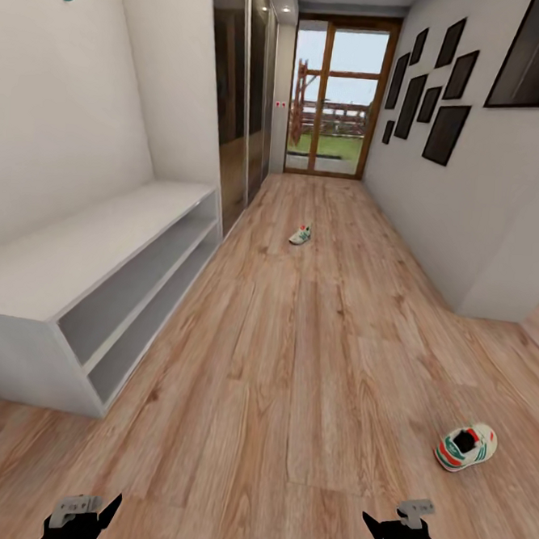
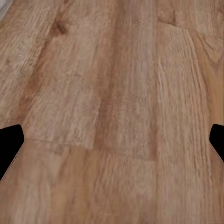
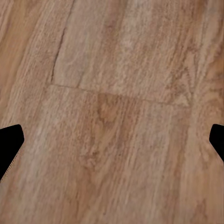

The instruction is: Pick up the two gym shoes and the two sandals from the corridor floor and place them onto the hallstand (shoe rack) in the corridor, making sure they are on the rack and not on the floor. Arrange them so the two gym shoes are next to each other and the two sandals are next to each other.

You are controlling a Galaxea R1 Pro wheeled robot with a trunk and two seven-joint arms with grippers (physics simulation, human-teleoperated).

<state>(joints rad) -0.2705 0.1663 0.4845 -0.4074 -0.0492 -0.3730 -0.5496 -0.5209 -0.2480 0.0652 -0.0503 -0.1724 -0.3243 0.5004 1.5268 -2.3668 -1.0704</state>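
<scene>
One white gym shoe (image 1: 465,446) with green stripes and a red-orange heel lies on the corridor floor (image 1: 310,370) at the near right. The other gym shoe (image 1: 300,235) lies far down the corridor, near its middle. The sandals are out of view. Along the left wall stands the light-grey hallstand (image 1: 76,250), its flat top and both shelves bare. My left gripper (image 1: 88,516) hangs low at the near left, open, over bare planks (image 2: 112,93). Just short of the near shoe, my right gripper (image 1: 387,528) is open above bare floor (image 3: 112,116).
Mirrored wardrobe doors (image 1: 238,105) follow the hallstand on the left wall. A glass door (image 1: 333,96) closes the corridor's far end. Dark picture frames (image 1: 433,96) hang on the right wall, which ends in a corner (image 1: 494,303) at the right.
</scene>
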